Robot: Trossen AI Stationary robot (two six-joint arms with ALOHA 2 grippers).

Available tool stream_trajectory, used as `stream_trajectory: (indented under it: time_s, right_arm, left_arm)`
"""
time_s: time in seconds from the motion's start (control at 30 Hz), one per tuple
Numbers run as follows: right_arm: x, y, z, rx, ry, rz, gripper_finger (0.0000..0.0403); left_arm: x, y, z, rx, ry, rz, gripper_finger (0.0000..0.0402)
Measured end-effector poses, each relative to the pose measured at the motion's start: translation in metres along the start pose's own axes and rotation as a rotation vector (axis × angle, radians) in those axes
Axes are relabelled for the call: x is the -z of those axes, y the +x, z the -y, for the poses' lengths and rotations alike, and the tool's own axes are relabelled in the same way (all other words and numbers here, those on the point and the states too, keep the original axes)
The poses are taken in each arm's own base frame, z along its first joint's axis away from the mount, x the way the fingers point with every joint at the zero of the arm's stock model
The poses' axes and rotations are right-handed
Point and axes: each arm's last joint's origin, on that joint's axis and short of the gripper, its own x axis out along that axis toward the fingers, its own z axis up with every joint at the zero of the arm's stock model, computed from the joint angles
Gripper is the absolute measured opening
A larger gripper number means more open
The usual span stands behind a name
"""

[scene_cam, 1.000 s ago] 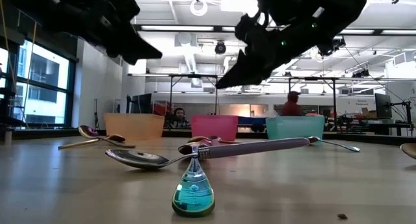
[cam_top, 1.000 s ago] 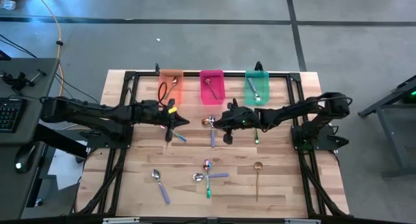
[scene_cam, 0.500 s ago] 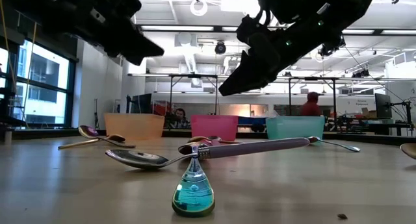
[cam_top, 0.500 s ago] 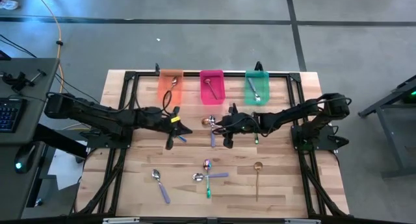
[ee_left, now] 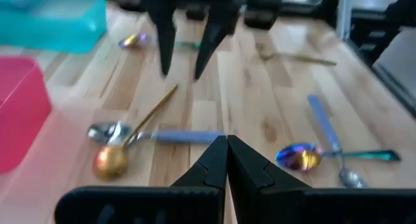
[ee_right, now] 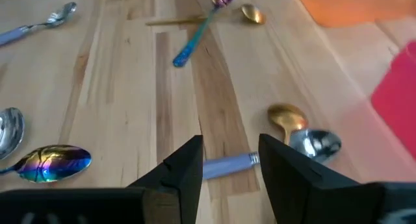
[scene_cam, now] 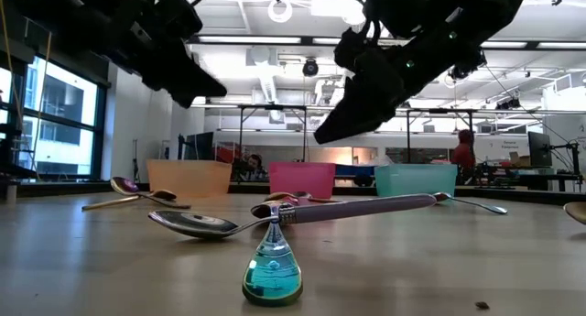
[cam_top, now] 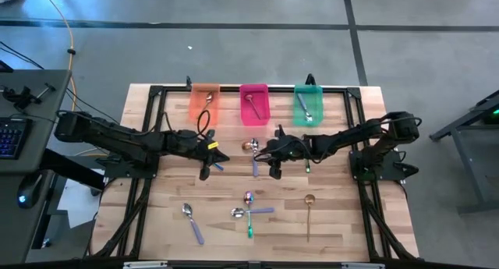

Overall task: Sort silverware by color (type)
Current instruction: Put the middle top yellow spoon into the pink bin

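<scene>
Silver spoon with a lilac handle (ee_right: 229,163), its bowl touching a gold spoon (ee_right: 286,117), lies on the tabletop (cam_top: 343,222) directly under the right end effector (cam_top: 273,161), whose fingers stand apart astride the handle, seemingly poised for a pick. Left end effector (cam_top: 204,166), fingers pressed shut and empty, hangs over a blue-handled spoon (ee_right: 195,36) near the orange bin (cam_top: 204,105). Remaining spoons lie, two of them crossed, nearer the tabletop's front edge; single spoons already rest in the orange, pink (cam_top: 254,104) and green bins (cam_top: 307,104).

From my seat, the blue-handled silver spoon (ee_right: 242,160) beside the translucent pink plastic bin (ee_right: 396,97) has its handle cut off behind my right gripper (ee_right: 229,164); bin contents stay too small.
</scene>
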Motion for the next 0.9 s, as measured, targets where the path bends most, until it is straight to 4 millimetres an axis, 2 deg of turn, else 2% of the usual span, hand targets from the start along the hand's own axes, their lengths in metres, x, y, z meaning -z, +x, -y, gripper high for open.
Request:
stream_trajectory:
  time_s: [0.27, 0.47, 0.7, 0.9]
  right_arm:
    - [0.014, 0.014, 0.012, 0.1, 0.054, -0.073, 0.0134]
    - [0.027, 0.027, 0.023, 0.149, 0.076, -0.131, 0.0134]
    - [0.04, 0.037, 0.037, 0.169, 0.14, -0.193, 0.0133]
    - [0.042, 0.04, 0.04, 0.155, 0.166, -0.205, 0.0133]
  left_arm:
    - [-0.002, 0.024, 0.017, 0.09, 0.07, 0.152, 0.0]
    - [0.008, 0.039, 0.016, 0.085, 0.137, 0.163, 0.0]
    - [0.009, 0.039, 0.006, 0.063, 0.156, 0.182, 0.0]
    - [0.029, 0.026, -0.002, 0.042, 0.127, 0.228, 0.0]
